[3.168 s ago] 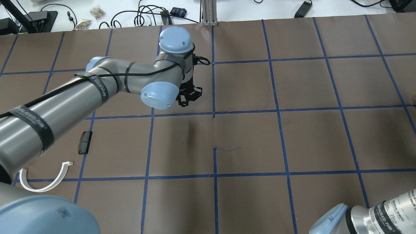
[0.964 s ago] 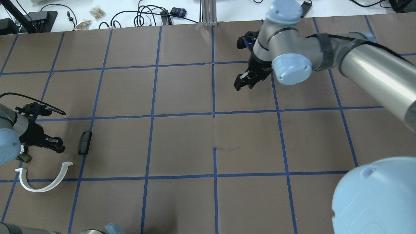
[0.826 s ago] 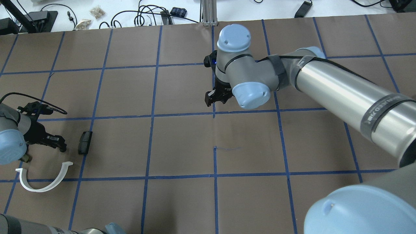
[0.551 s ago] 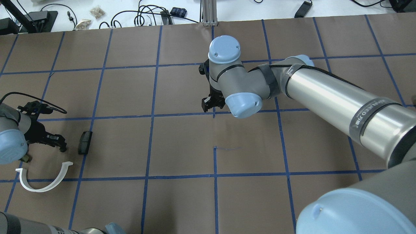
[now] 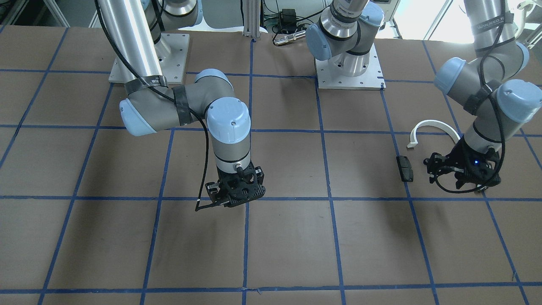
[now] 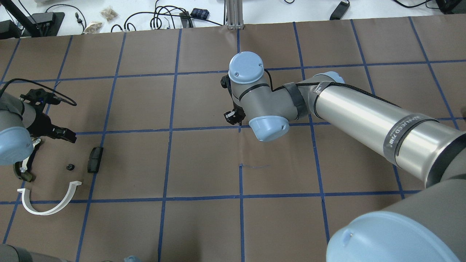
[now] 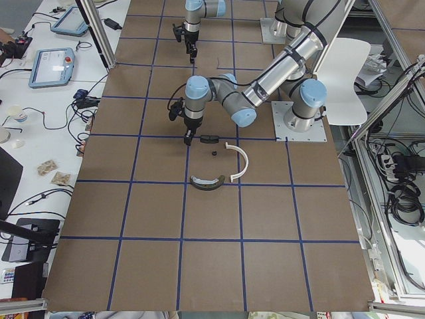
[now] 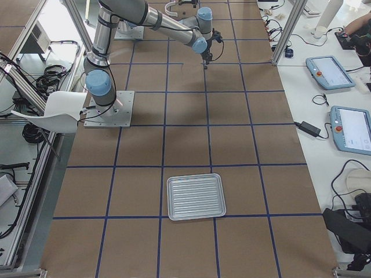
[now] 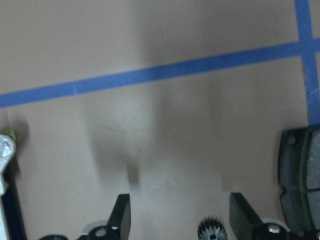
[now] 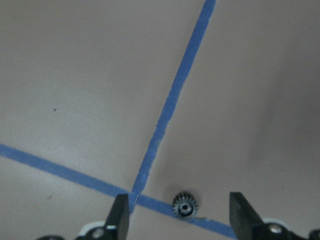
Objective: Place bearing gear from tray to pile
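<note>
A small black bearing gear (image 6: 70, 167) lies on the table in the pile, beside the black block (image 6: 95, 159), the white arc (image 6: 49, 202) and the olive curved piece (image 7: 207, 181). My left gripper (image 6: 63, 134) is open and empty, just beyond the gear, which shows at the bottom of the left wrist view (image 9: 210, 229). My right gripper (image 6: 233, 118) is open over a tape crossing at mid-table. A second small gear (image 10: 185, 205) lies on the blue tape below it, between the open fingers and just set down.
The ribbed silver tray (image 8: 195, 196) stands far off on my right side and looks empty. The brown table (image 6: 204, 163) is marked with a blue tape grid. Cables and small items lie beyond its far edge (image 6: 164, 18).
My left gripper has drawn back from the pile toward the far side, and a gear now lies where it was. My right gripper has moved left and nearer, to the tape crossing.
</note>
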